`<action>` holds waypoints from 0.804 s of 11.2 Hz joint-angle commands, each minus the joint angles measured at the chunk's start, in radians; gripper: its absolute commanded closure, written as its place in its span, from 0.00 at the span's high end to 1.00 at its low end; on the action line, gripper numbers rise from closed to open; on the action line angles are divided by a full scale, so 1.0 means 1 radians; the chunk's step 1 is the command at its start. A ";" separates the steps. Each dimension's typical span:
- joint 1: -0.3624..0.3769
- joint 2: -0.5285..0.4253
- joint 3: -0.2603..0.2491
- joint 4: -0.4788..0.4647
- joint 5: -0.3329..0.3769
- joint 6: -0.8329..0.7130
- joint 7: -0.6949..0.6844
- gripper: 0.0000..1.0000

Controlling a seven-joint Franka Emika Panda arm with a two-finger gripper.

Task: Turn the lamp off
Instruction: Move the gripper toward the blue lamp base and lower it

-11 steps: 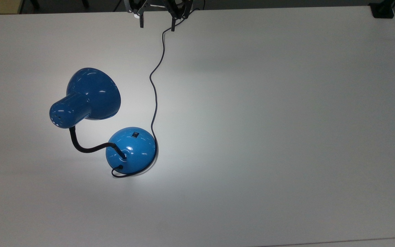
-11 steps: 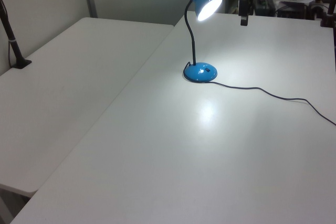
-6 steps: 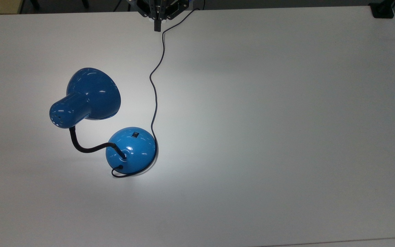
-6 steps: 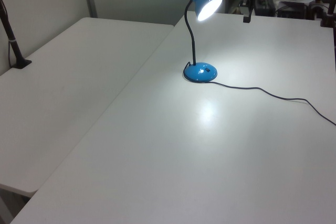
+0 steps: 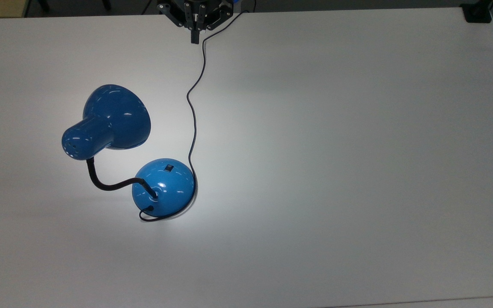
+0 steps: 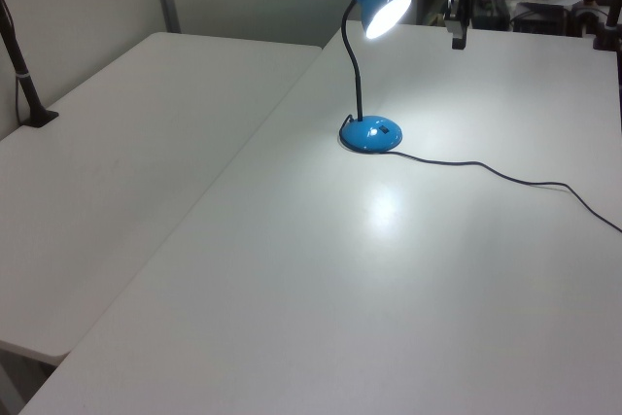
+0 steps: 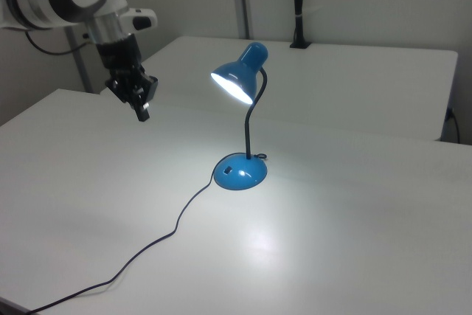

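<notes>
The blue lamp is lit and stands on the white table (image 5: pixel 336 149). In the top view its shade (image 5: pixel 116 115) is at the left, and its domed base (image 5: pixel 164 185) carries a small black switch (image 5: pixel 168 167). The black cord (image 5: pixel 193 111) runs from the base up to the far edge. My gripper (image 5: pixel 194 38) hangs shut and holds nothing at the top view's top edge, well away from the base. From the left view, the glowing shade (image 6: pixel 385 9) is just left of the gripper (image 6: pixel 457 41), above the base (image 6: pixel 370 133). In the right view the gripper (image 7: pixel 142 114) is far left of the base (image 7: pixel 240 172).
A second white table (image 6: pixel 146 143) adjoins at the left view's left, with a black clamped post (image 6: pixel 24 75) on it. A black clamp (image 5: pixel 476 15) sits at the top view's top right corner. The cord (image 7: pixel 162 241) trails across the table toward the right view's lower left.
The gripper's fingers, apart one second ago, have come together. It has shifted slightly down the top view. The lamp has stayed lit and has not moved.
</notes>
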 commanded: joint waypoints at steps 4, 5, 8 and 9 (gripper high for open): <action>-0.074 0.035 -0.003 -0.253 0.017 0.402 0.093 0.00; -0.075 0.065 -0.003 -0.262 0.013 0.470 0.101 0.00; -0.098 0.148 -0.003 -0.272 0.011 0.646 0.101 0.00; -0.098 0.171 -0.003 -0.281 0.008 0.708 0.101 0.00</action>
